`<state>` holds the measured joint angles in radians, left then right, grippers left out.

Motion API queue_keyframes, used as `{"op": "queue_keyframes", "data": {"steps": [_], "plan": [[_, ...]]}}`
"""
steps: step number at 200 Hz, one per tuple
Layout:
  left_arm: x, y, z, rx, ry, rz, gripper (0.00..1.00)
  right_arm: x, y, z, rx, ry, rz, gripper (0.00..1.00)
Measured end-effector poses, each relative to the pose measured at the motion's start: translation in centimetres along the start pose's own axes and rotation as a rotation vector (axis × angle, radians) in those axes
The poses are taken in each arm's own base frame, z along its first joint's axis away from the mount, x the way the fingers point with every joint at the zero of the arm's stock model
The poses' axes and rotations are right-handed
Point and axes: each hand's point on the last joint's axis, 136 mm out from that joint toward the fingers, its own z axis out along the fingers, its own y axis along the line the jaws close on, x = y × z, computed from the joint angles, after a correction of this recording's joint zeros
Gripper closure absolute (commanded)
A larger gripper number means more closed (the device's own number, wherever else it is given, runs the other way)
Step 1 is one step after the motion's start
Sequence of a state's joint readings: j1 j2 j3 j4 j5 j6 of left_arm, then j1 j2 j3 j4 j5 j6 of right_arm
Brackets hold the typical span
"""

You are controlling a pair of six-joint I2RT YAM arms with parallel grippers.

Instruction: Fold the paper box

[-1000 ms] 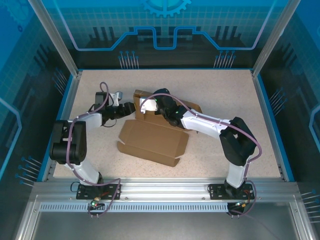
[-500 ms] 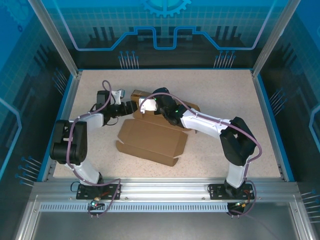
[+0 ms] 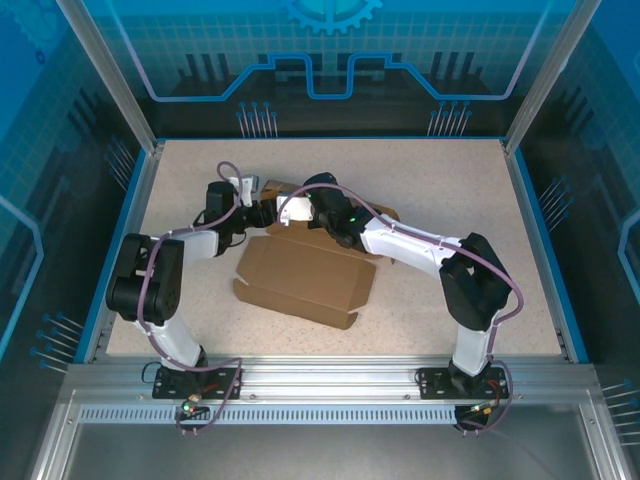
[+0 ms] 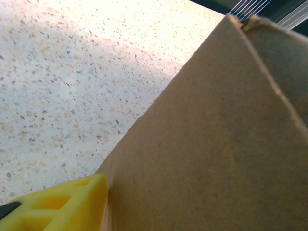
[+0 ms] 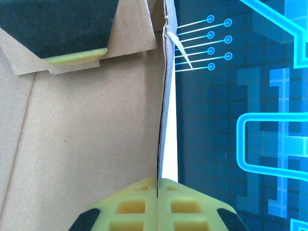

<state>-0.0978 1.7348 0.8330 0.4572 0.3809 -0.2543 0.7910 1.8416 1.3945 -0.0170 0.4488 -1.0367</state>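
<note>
Paper box (image 3: 305, 280), half-folded, right gripper (image 5: 158, 192) pinching it

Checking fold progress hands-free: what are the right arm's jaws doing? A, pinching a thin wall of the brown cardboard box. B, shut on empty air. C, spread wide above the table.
A: the right wrist view shows the right gripper with yellow jaws pressed together on a thin wall edge of the brown cardboard box.

The paper box (image 3: 305, 280) lies in the middle of the speckled tabletop (image 3: 440, 180), its broad flat panel nearest and flaps raised along its far edge. The left gripper (image 3: 262, 213) is at the far-left corner of those flaps, the right gripper (image 3: 297, 208) just beside it.
</note>
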Motion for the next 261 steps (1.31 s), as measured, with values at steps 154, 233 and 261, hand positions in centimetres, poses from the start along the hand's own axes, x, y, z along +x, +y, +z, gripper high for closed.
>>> {"op": "queue_keyframes", "data": {"steps": [154,233,261], "plan": [[-0.8,1.5,0.9,-0.206,-0.15,0.108,0.77,-0.1,0.0,0.4,-0.016,-0.004,0.021,1.0],[-1.1,2.1,0.9,-0.366,-0.187,0.14,0.84,0.0,0.0,0.4,-0.019,-0.002,0.074,1.0],[-1.0,2.3,0.8,-0.414,-0.197,0.146,0.88,-0.1,0.0,0.4,-0.021,-0.007,0.093,1.0]]}}
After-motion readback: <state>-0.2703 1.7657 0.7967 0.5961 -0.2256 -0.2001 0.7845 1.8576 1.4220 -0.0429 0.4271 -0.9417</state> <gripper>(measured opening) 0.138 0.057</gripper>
